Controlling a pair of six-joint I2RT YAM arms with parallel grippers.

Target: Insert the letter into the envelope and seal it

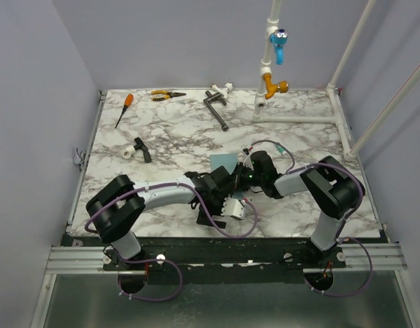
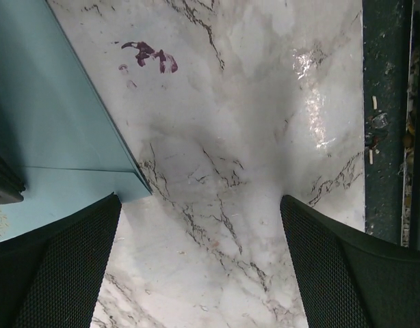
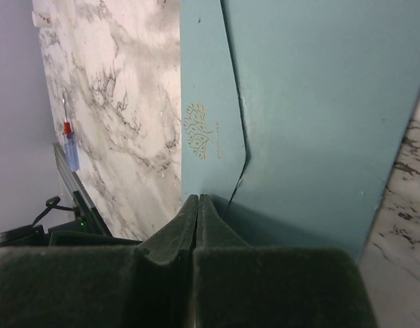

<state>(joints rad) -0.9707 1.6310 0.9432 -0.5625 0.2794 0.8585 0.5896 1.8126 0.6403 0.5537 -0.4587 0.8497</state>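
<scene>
The teal-blue envelope (image 1: 221, 162) lies flat on the marble table, just beyond both grippers. In the right wrist view its flap (image 3: 319, 102) is folded down over the body, with a small gold tree emblem (image 3: 200, 131) on it. My right gripper (image 3: 198, 202) is shut with nothing between its fingers, and its tips rest on the envelope at the flap's edge. My left gripper (image 2: 200, 263) stands wide open over bare marble, with the envelope's corner (image 2: 53, 116) just past its left finger (image 2: 53, 273). The letter is not in view.
At the back of the table lie an orange-handled screwdriver (image 1: 124, 109), pliers (image 1: 167, 95) and a black L-shaped tool (image 1: 215, 108). A white pipe stand with a blue valve (image 1: 279, 44) rises at the back right. A black-and-white handle (image 1: 138, 148) lies at the left. The table's dark front edge (image 2: 388, 137) runs close to the left gripper.
</scene>
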